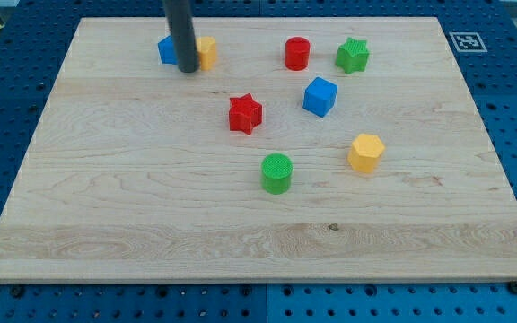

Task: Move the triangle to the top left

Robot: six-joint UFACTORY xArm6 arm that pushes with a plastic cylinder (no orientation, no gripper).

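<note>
Peeking out on the view's left of the dark rod [183, 31], the blue block [165, 49] shows only part of its body, so its shape cannot be told for certain (it may be the triangle). It lies near the top left of the wooden table [151, 206], with a yellow block [207, 53] just on the rod's other side, also half hidden.

No writing can be read anywhere; a black-and-white square marker [466, 41] sits at the table's top right corner.

My tip [188, 69] rests on the table between the blue block and the yellow block, close to both; whether it touches either I cannot tell. The arm carries no jaws, only the rod, and nothing is grasped.

Well apart to the view's right stand a red cylinder [296, 53], a green star [353, 56], a blue cube [319, 96], a red star [245, 114], a yellow hexagonal block [365, 152] and a green cylinder [276, 172].
</note>
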